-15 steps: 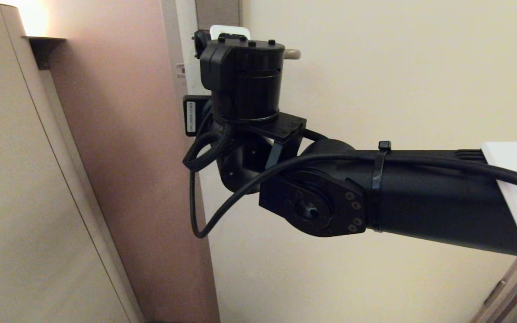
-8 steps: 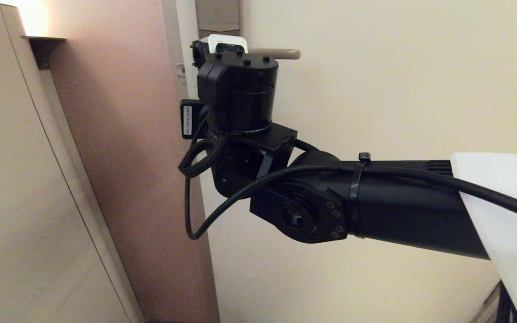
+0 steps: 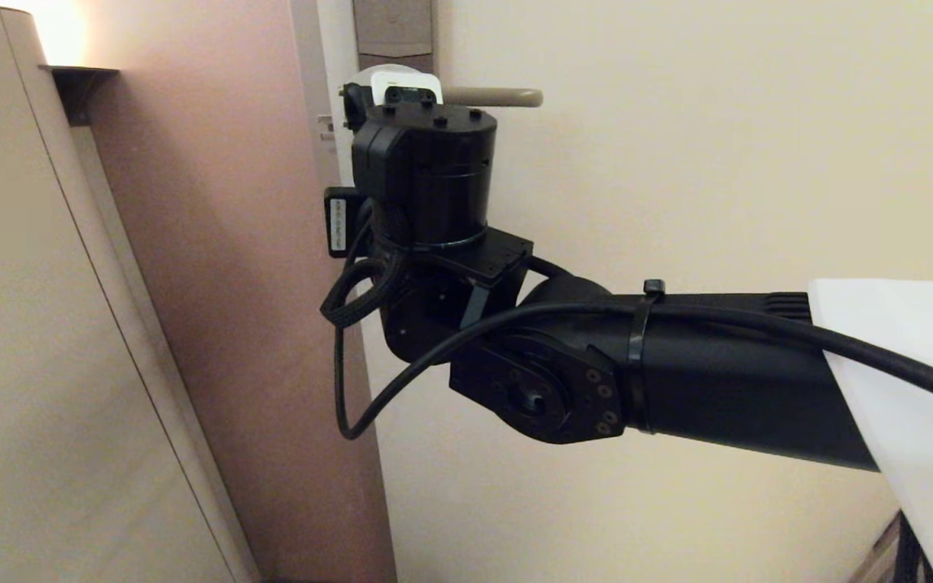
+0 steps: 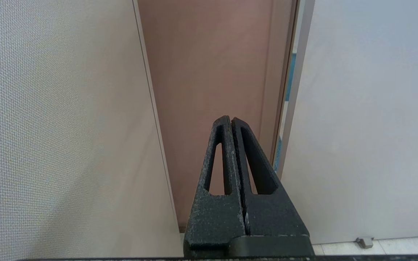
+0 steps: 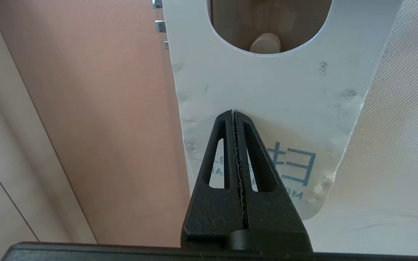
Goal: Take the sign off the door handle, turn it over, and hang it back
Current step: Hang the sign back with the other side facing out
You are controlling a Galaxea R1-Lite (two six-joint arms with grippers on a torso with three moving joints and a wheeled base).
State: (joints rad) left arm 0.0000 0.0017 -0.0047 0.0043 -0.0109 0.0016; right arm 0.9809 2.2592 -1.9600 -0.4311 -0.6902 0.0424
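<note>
Sign (image 5: 267, 83): white side toward the right wrist camera, its oval hole framing the round knob below the door handle (image 5: 265, 43).
Right end effector (image 5: 235, 113): closed, empty, in front of the sign, below the hole.
Door handle edge: lever end free, bare door beyond it.
Left end effector (image 4: 230, 119): closed, empty, facing the door frame (image 4: 292, 90).
</note>
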